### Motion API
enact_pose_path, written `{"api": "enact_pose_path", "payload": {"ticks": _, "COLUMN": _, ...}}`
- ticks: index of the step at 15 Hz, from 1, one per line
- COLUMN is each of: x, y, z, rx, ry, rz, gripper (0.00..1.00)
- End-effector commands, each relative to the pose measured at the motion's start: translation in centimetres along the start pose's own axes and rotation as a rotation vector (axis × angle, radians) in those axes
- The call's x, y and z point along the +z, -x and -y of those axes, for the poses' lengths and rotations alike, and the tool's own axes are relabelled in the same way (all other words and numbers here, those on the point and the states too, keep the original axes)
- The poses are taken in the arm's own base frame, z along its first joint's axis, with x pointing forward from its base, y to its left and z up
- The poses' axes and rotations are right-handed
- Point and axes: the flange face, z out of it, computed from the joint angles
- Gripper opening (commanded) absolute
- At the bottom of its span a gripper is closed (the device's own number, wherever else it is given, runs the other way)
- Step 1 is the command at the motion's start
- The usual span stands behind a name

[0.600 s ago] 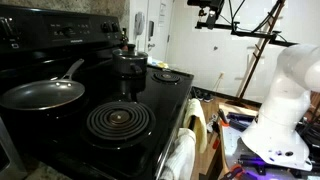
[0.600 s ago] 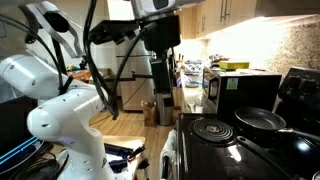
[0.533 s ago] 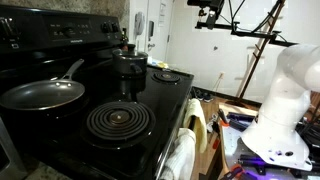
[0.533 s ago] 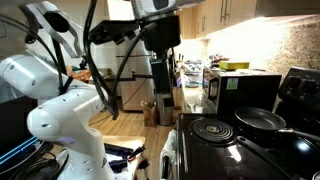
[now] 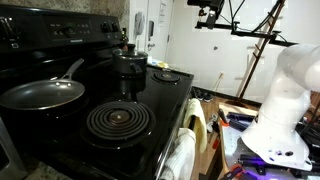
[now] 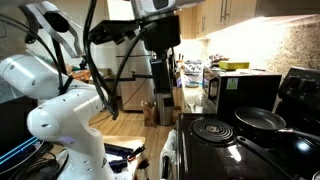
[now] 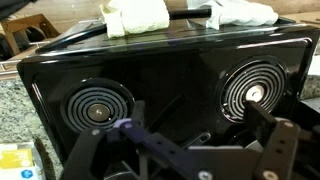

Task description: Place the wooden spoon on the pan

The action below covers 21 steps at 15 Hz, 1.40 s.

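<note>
The pan (image 5: 40, 95) is dark grey with a silvery handle and sits on the stove's back burner; it also shows in an exterior view (image 6: 260, 120). In the wrist view only the loop end of its handle (image 7: 205, 137) shows between the fingers. The gripper (image 6: 160, 45) hangs high above the stove's front edge. In the wrist view its fingers (image 7: 185, 145) stand wide apart with nothing between them. I cannot make out the wooden spoon in any view.
The black stove (image 5: 150, 100) carries a coil burner (image 5: 118, 120) at the front and a small dark pot (image 5: 130, 65) behind it. White towels (image 7: 135, 15) hang on the oven door handle. A microwave (image 6: 240, 85) stands beside the stove. The robot's white base (image 5: 285, 100) stands on a raised platform.
</note>
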Motion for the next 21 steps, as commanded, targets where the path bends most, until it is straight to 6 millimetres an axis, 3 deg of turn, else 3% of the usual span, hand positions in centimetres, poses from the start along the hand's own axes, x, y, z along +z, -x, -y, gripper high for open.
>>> {"api": "enact_pose_path", "payload": {"ticks": 1, "x": -0.1, "y": 0.0, "z": 0.0, "rx": 0.0, "ry": 0.0, "rz": 0.001, "gripper": 1.0}}
{"api": "enact_pose_path", "payload": {"ticks": 6, "x": 0.8, "y": -1.5, "z": 0.0, "rx": -0.028, "ry": 0.093, "rz": 0.032, "gripper": 1.0}}
{"api": "enact_pose_path", "payload": {"ticks": 10, "x": 2.6, "y": -4.2, "z": 1.3, "rx": -0.099, "ry": 0.171, "rz": 0.074, "gripper": 1.0}}
{"api": "enact_pose_path", "payload": {"ticks": 16, "x": 5.8, "y": -8.0, "z": 6.3, "rx": -0.4, "ry": 0.159, "rz": 0.08, "gripper": 1.0}}
{"api": "enact_pose_path", "payload": {"ticks": 19, "x": 7.5, "y": -8.7, "z": 9.4, "rx": -0.557, "ry": 0.134, "rz": 0.095, "gripper": 1.0}}
{"api": "enact_pose_path", "payload": {"ticks": 21, "x": 8.2, "y": -9.0, "z": 10.4, "rx": -0.613, "ry": 0.155, "rz": 0.135, "gripper": 1.0}}
